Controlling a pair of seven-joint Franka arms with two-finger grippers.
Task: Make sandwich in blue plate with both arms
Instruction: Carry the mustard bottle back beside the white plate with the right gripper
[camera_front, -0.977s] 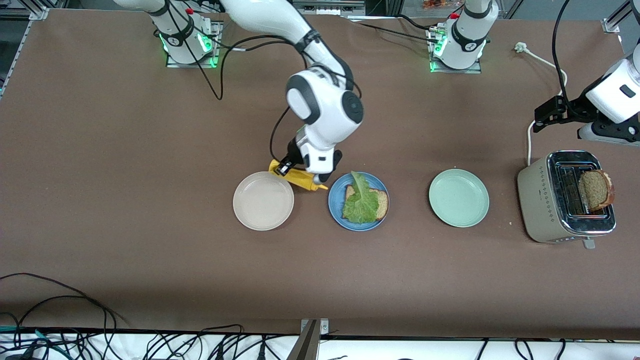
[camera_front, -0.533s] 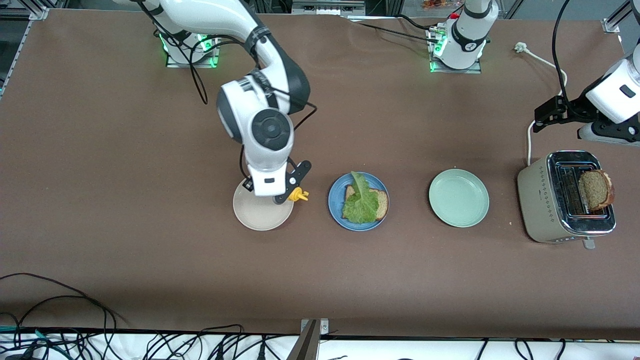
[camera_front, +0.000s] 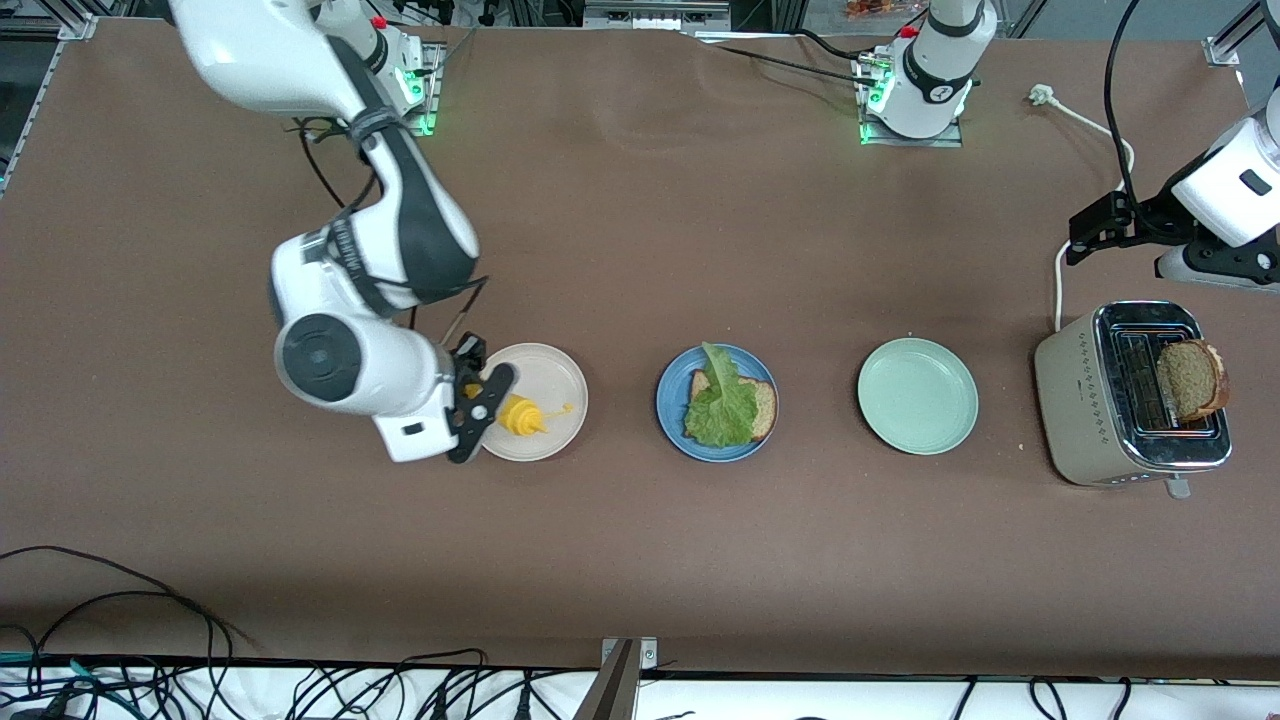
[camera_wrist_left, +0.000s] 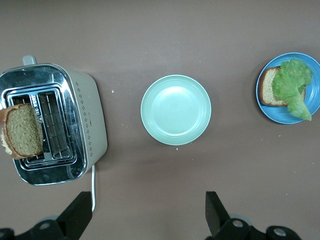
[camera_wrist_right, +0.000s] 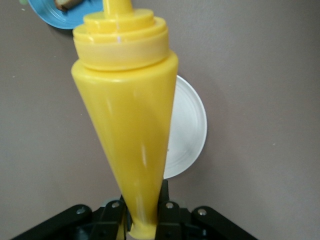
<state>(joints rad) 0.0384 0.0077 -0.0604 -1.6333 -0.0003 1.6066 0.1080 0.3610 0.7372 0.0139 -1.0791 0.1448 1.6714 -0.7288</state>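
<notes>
- While my right gripper (camera_front: 490, 405) hangs over the beige plate (camera_front: 555, 370), it is closed on the yellow bottle (camera_front: 520, 415).
- The blue plate (camera_front: 672, 420) with bread slice (camera_front: 762, 405) and lettuce (camera_front: 720, 410) lies beside it.
- My left gripper (camera_wrist_left: 145, 220), fingers apart, waits above the table near the toaster (camera_front: 1075, 390), where another bread slice (camera_front: 1190, 378) sits.

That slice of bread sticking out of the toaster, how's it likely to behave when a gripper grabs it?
The bread slice looks soft and porous, so it would probably dent under a firm pinch. It leans in the toaster slot, so it may shift. Probably light.
</notes>
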